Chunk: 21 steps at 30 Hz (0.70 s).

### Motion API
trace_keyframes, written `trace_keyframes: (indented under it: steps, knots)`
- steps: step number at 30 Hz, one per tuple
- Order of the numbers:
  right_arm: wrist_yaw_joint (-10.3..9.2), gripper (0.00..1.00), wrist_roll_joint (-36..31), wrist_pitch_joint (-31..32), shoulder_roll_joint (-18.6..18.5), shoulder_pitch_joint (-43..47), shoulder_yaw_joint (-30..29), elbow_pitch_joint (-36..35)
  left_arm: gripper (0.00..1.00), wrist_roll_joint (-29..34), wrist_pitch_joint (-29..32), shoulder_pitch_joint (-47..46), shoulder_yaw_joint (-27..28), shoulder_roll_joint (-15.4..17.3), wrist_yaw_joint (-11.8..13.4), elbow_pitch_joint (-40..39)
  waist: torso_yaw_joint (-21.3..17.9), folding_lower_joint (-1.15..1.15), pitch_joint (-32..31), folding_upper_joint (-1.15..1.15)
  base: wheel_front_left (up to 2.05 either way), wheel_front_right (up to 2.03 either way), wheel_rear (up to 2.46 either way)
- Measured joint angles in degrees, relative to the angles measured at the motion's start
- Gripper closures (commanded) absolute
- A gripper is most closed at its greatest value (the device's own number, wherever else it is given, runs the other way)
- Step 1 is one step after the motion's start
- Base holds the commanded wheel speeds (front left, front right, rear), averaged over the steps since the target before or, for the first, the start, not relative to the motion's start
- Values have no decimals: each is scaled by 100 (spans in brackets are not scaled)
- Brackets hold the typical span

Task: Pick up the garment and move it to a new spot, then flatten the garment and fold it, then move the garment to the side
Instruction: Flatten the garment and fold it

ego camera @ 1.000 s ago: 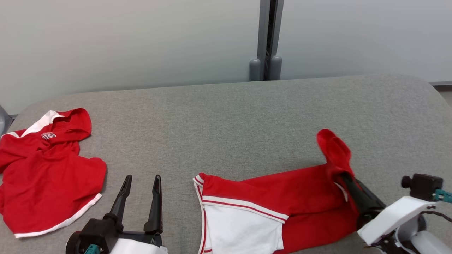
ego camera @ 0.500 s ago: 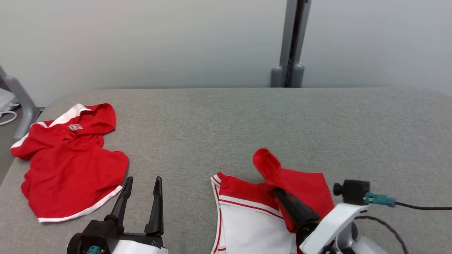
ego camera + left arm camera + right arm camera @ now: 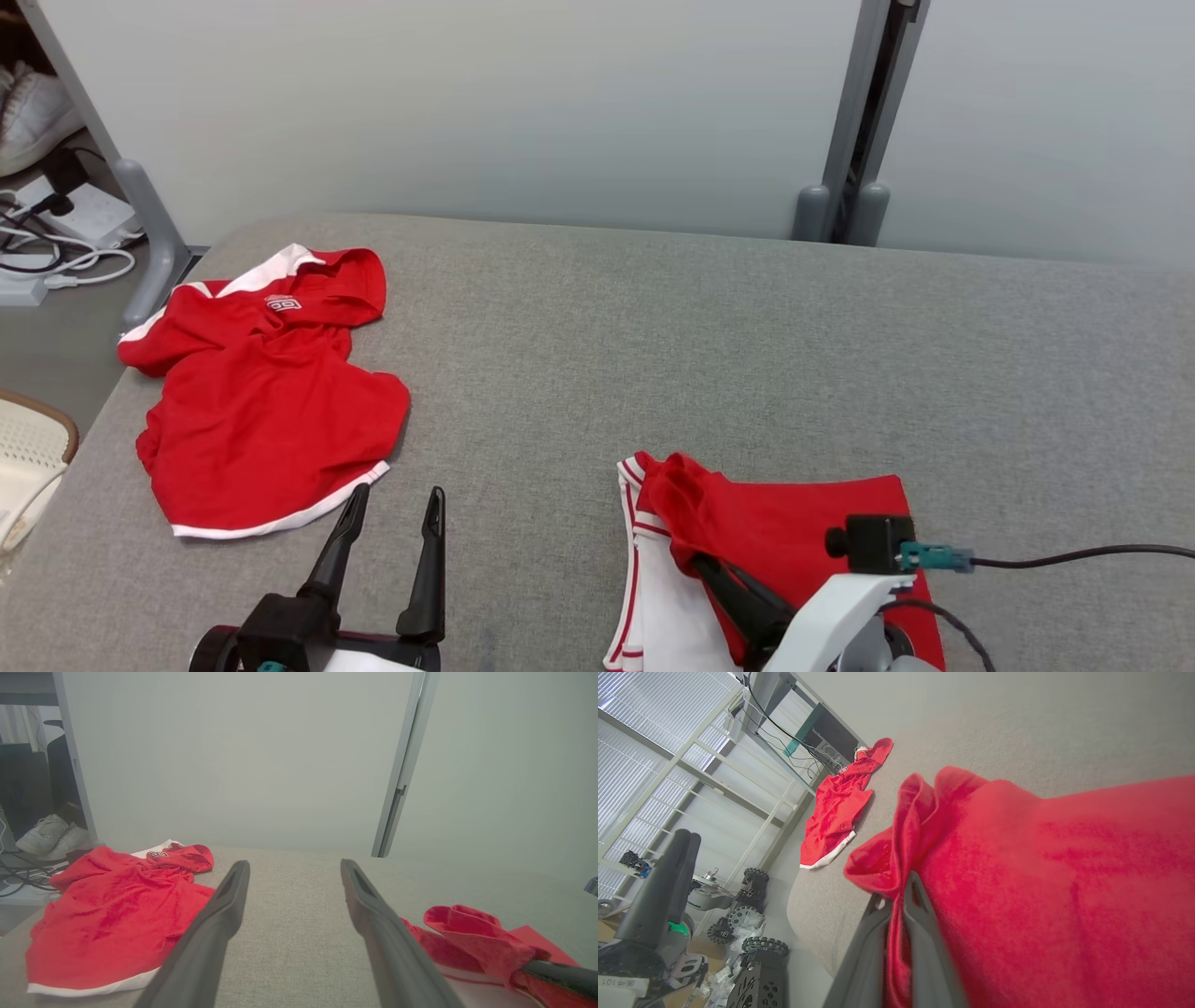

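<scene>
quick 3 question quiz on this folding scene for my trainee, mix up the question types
1. True or false: the left gripper is holding cloth.
2. Fill in: the crumpled red garment with the white hem lies on the robot's ____ side of the grey padded table.
3. What is the right gripper pinching? A) a fold of the red and white garment B) a towel C) nothing

Key: 1 false, its fingers stand open and hold nothing; 2 left; 3 A.
</scene>
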Motion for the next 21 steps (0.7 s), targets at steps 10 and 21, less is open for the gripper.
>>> trace_keyframes:
  steps: [10,21]
  knots:
    - [0,3,-21,-154,230,-296,307,695,0,109,0,-66,-14,2,-83,16,181,0,279,0,0,0,0]
    - [0,0,144,11,441,-471,871,701,0,40,0,-162,-113,1,-22,41,163,0,444,0,0,0,0]
